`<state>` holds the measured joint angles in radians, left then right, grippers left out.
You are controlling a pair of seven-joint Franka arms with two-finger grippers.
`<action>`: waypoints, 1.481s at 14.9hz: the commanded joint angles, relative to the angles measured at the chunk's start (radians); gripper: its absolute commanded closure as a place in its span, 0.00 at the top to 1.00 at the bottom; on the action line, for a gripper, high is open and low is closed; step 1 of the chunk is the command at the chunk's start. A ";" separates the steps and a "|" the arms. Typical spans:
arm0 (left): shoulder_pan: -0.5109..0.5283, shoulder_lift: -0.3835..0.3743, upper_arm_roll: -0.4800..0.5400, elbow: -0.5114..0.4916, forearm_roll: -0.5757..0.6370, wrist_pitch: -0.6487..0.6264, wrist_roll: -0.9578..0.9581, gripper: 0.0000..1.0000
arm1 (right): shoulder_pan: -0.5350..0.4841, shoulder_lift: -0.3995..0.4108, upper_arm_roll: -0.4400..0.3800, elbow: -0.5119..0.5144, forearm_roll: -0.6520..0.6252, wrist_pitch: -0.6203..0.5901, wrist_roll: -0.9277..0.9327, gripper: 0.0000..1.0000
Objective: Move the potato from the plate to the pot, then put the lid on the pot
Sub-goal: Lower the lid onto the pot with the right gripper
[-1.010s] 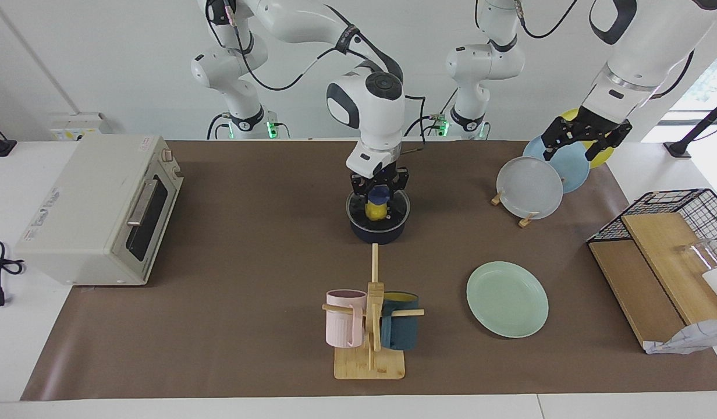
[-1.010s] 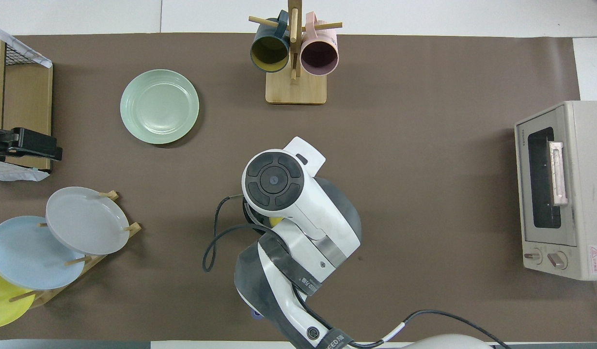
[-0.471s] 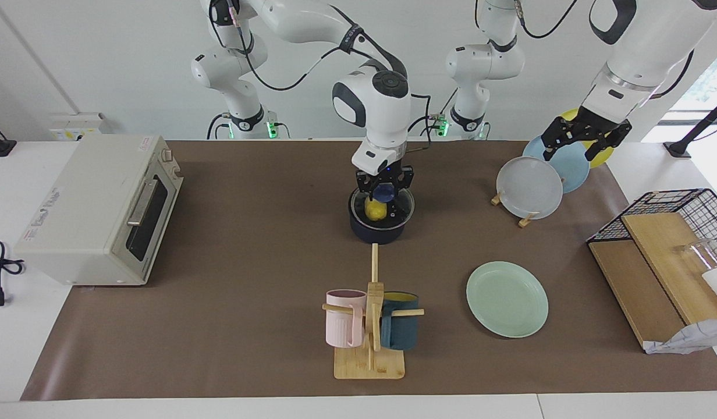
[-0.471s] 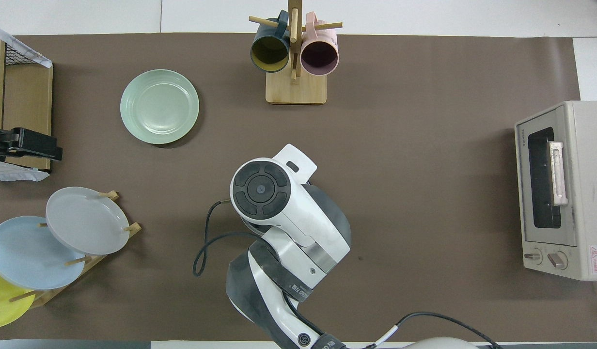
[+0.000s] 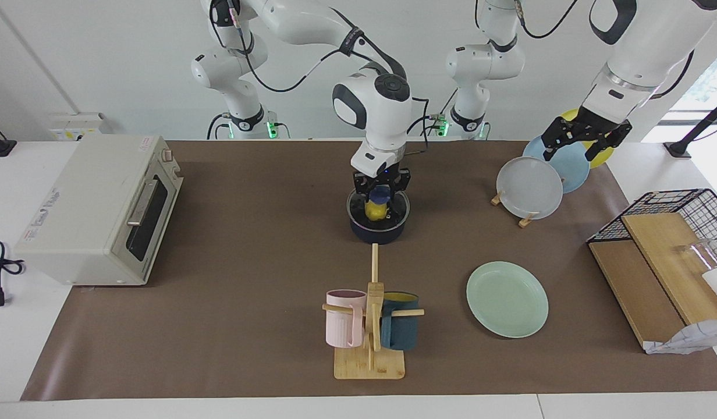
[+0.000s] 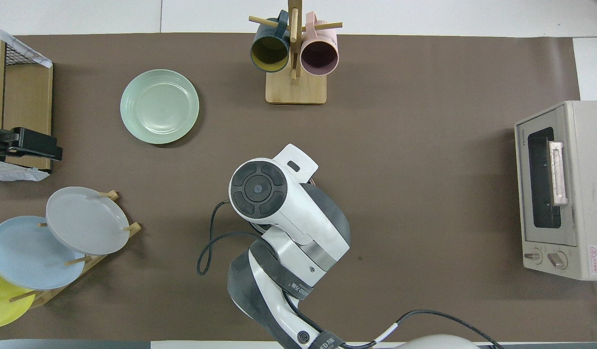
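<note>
The dark navy pot stands at the middle of the table, on the robots' side of it. The yellow potato lies inside it and shows through the clear glass lid, which sits level on the pot's rim. My right gripper points straight down over the pot and is shut on the lid's blue knob. In the overhead view the right arm hides the pot, lid and potato. The mint-green plate is empty, farther from the robots, toward the left arm's end. My left gripper waits open near the plate rack.
A wooden rack with grey, light-blue and yellow plates stands near the left arm. A mug tree with a pink and a teal mug stands farther out than the pot. A toaster oven is at the right arm's end. A wire basket with wooden boards is at the left arm's end.
The right gripper shifted the lid a little toward the left arm's end over the pot, then brought it back onto the rim. The left arm has not moved.
</note>
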<state>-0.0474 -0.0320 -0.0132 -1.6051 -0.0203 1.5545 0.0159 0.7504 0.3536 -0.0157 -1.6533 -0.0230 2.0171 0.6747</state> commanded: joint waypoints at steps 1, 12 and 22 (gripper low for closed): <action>-0.005 -0.026 0.006 -0.024 0.017 -0.005 -0.011 1.00 | 0.001 -0.001 0.002 0.007 -0.003 -0.020 0.023 0.00; -0.005 -0.026 0.004 -0.024 0.017 -0.005 -0.011 1.00 | 0.001 0.010 0.007 0.004 -0.003 0.014 0.052 0.00; -0.005 -0.026 0.004 -0.024 0.017 -0.004 -0.011 1.00 | -0.048 -0.008 0.003 0.029 -0.002 0.011 0.039 1.00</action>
<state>-0.0473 -0.0320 -0.0131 -1.6051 -0.0203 1.5545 0.0158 0.7409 0.3609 -0.0173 -1.6413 -0.0226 2.0300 0.7028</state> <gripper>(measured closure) 0.000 0.009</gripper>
